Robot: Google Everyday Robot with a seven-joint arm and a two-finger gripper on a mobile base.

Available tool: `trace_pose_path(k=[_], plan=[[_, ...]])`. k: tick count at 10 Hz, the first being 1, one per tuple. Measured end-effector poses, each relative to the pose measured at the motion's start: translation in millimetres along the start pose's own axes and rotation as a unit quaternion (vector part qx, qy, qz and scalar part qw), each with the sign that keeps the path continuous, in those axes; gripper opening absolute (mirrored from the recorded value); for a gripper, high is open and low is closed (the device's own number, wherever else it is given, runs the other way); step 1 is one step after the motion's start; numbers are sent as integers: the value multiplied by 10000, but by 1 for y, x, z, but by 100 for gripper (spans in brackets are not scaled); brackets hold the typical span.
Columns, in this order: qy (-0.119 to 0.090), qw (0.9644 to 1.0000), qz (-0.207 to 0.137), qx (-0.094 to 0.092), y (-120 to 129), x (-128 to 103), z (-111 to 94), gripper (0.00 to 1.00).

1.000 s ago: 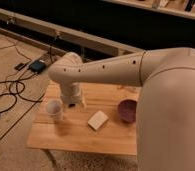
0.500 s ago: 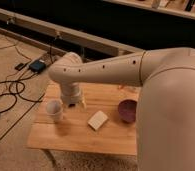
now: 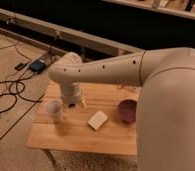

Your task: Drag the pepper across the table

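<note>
- The robot's bulky white arm (image 3: 166, 100) fills the near right and reaches left across the scene, then bends down over the table.
- The table (image 3: 81, 142) is low, of light planked wood, with its near edge toward the camera.
- A pale rectangular block (image 3: 97, 120) lies flat near the middle of the top.
- A white cup (image 3: 54, 109) stands upright near the left edge.
- A dark purple bowl (image 3: 127, 110) sits to the right, partly covered by the arm.
- The gripper (image 3: 74, 102) points down at the tabletop, just beside the cup on its far right; it is partly open.
- The pepper cannot be made out; I cannot tell whether anything lies at the spot under the gripper.
- On the far left floor lie black cables (image 3: 15, 85) and a small dark box (image 3: 38, 65).
- Beyond them a long pale ledge (image 3: 91, 40) runs along a dark wall.
</note>
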Motion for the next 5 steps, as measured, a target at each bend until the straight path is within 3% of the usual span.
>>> trace_pose_path(k=[3, 5], plan=[[-2, 10000, 5, -45, -6, -16, 3, 65], [-33, 10000, 68, 44, -24, -38, 6, 65]])
